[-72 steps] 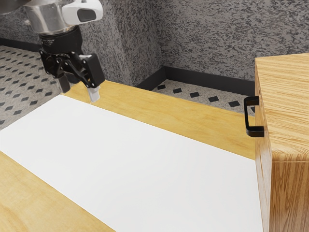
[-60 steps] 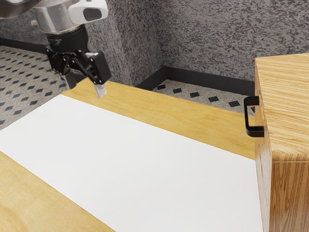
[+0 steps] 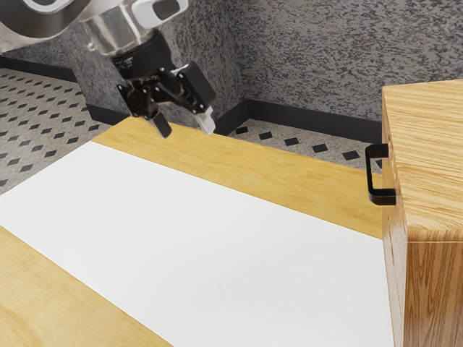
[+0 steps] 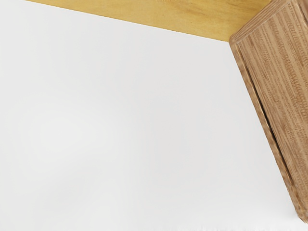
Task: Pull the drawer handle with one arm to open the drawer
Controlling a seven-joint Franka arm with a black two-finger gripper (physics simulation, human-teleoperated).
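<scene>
Gripper (image 3: 187,129): fingers apart, nothing held, well apart from handle (image 3: 376,176) on cabinet (image 3: 427,181). Opening judged not begun; approach, grasp, pull left.

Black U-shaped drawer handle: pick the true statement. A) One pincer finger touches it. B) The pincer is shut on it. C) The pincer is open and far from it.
C: in the exterior view the black two-finger pincer hangs open at the view's left, while the black U-shaped drawer handle sits on the wooden cabinet at its right.

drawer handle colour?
Black handle on the wooden cabinet, clearest in the exterior view.
</scene>
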